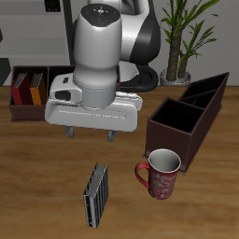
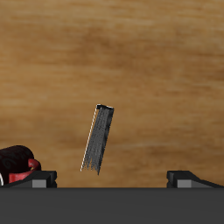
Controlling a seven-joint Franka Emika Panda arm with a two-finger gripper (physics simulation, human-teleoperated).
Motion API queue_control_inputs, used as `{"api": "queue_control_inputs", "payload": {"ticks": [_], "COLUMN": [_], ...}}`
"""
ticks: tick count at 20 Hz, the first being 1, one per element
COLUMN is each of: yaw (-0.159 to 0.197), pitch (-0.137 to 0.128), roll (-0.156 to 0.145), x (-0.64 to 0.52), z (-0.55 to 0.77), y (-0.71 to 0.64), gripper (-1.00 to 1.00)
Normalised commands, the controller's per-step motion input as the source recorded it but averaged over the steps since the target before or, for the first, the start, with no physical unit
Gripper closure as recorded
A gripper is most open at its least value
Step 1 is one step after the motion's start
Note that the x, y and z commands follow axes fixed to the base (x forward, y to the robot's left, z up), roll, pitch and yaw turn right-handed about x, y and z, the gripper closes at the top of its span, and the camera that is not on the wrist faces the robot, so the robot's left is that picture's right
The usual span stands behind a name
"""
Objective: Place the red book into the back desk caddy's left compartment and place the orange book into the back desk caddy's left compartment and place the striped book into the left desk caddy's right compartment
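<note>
The striped book (image 1: pixel 96 194) (image 2: pixel 99 138) stands on edge on the wooden table near its front edge, grey with fine dark stripes. My gripper (image 1: pixel 91 133) (image 2: pixel 112 179) hangs open above the table, a little farther back than the book, with nothing between its fingers. The red book (image 1: pixel 19 89) and the orange book (image 1: pixel 35 91) stand side by side inside the back desk caddy (image 1: pixel 11 110). The left desk caddy (image 1: pixel 210 107), dark with several compartments, sits apart from the gripper; its compartments look empty.
A red patterned mug (image 1: pixel 161 175) (image 2: pixel 17 162) stands between the striped book and the left desk caddy. A potted plant (image 1: pixel 182 37) is at the back beside the robot's base.
</note>
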Motion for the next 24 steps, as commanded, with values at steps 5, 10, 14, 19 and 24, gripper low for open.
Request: {"api": "queue_control_inputs", "payload": {"ticks": [5,10,14,19,24], "yaw": [-0.049,-0.033,-0.073,-0.047,-0.021], "pitch": [-0.044,-0.038,-0.015,-0.004,0.016], "roll": [0.027,0.055,0.051,0.027,0.009], "x": [0.24,0.06,0.00,0.08,0.06], "z": [-0.15,-0.32,-0.41,-0.43,-0.32], "y": [0.19,0.03,-0.12,0.01,-0.13], "gripper": [-1.00,-1.00,-1.00,-1.00,-1.00]}}
